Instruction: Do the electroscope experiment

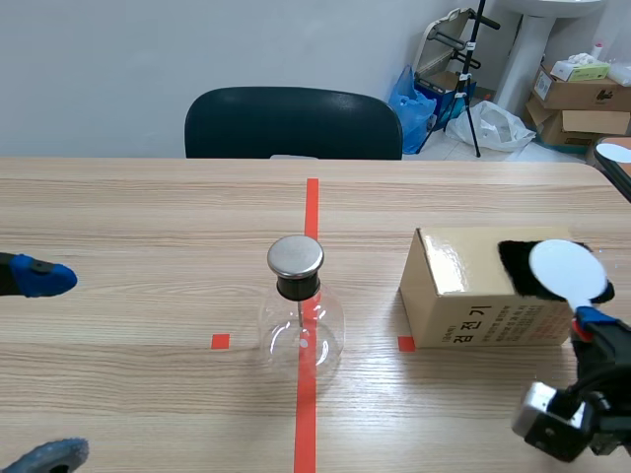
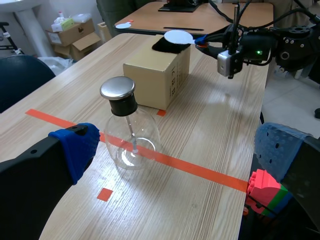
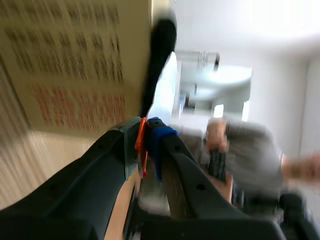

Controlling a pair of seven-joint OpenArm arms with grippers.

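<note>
While you read from the scene view, take the electroscope (image 1: 299, 315) as the dial's centre, with 12 o'clock toward the far edge of the table (image 1: 148, 217).

Item 1: electroscope. It is a clear glass flask standing upright, with a black neck, a round metal cap (image 1: 295, 256) and a thin rod hanging inside. You find it mid-table, on the long tape line (image 1: 308, 414).

Item 2: cardboard box (image 1: 473, 296). It sits at 3 o'clock of the flask, near it but apart, with red printed characters on the side facing you.

Item 3: black cloth (image 1: 518, 266). It is fuzzy and lies on the box top, toward the box's 3 o'clock end.

Item 4: white disc (image 1: 567, 271). It is round and sits over the black cloth at that same end. You cannot tell whether it presses on the cloth. A short white handle (image 3: 142, 145) leads off it.

Item 5: right gripper (image 1: 589, 320). It is at 4 o'clock of the box, just beside the box's end. Your right wrist view shows its jaws clamped on the white handle, with the pads nearly meeting around it.

Item 6: left gripper (image 2: 177, 147). It is between 8 and 9 o'clock of the flask, well apart from it. Its jaws stand wide apart and hold nothing, and its blue pads (image 2: 80, 145) are bare.

Item 7: dark chair (image 1: 293, 123). It stands at 12 o'clock, behind the table's far edge.
</note>
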